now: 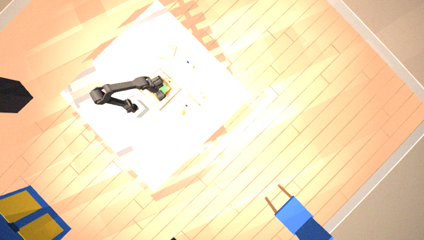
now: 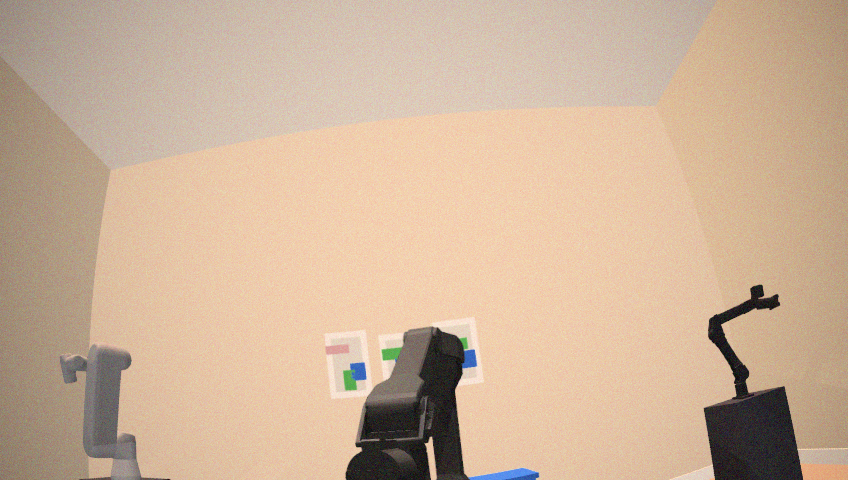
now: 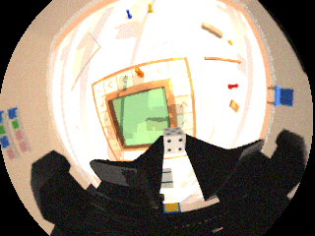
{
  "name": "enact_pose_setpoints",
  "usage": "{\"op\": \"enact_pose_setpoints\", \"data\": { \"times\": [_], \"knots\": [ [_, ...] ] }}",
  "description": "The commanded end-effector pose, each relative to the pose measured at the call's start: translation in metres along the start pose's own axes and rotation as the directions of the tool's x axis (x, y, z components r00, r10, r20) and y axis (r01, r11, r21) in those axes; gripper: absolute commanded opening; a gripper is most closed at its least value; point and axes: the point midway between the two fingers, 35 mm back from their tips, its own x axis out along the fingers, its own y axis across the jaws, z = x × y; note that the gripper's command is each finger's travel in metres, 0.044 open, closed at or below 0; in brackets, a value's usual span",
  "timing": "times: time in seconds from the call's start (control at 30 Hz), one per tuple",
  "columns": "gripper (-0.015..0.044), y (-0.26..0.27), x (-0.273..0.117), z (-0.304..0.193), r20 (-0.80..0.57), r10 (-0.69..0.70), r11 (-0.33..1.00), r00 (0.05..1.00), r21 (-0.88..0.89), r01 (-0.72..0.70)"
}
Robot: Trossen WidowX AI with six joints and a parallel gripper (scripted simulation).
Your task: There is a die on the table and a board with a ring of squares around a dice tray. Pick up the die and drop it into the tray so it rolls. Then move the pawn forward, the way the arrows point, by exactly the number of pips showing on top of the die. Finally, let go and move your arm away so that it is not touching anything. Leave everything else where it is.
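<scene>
White tbl [image 1: 190, 124], die [image 3: 174, 141] in fingers [image 1: 157, 88] over board's [image 1: 175, 94] [image 3: 193, 98] edge.

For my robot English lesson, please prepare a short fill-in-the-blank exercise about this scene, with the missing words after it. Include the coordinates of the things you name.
The fingers [image 1: 160, 89] hold the ____.
The floor of the tray [image 1: 164, 88] [image 3: 143, 115] is ____ in colour.
The orange pawn [image 1: 169, 81] [image 3: 139, 73] stands on the ____, outside the tray.
In the wrist view, the small figure beside the yellow one [image 1: 193, 67] [image 3: 151, 8] is ____.

Missing words: die; green; board; blue.
</scene>
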Motion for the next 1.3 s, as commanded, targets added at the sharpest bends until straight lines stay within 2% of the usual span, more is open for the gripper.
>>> {"op": "enact_pose_setpoints", "data": {
  "times": [0.0,0.37,0.5,0.87,1.27],
  "knots": [
    [0.0000,0.014,0.005,0.000,-0.006,0.003,1.000,1.000,-0.013,-0.003],
    [0.0000,0.062,0.011,0.003,-0.010,0.008,0.999,1.000,-0.053,-0.009],
    [0.0000,0.065,0.013,0.004,0.012,0.010,0.998,1.000,-0.055,-0.010],
    [0.0000,0.064,0.023,0.013,0.370,0.031,0.999,0.929,-0.053,-0.012],
    [0.0000,0.064,0.026,0.018,0.708,0.045,0.998,0.705,-0.055,-0.009]
  ]
}}
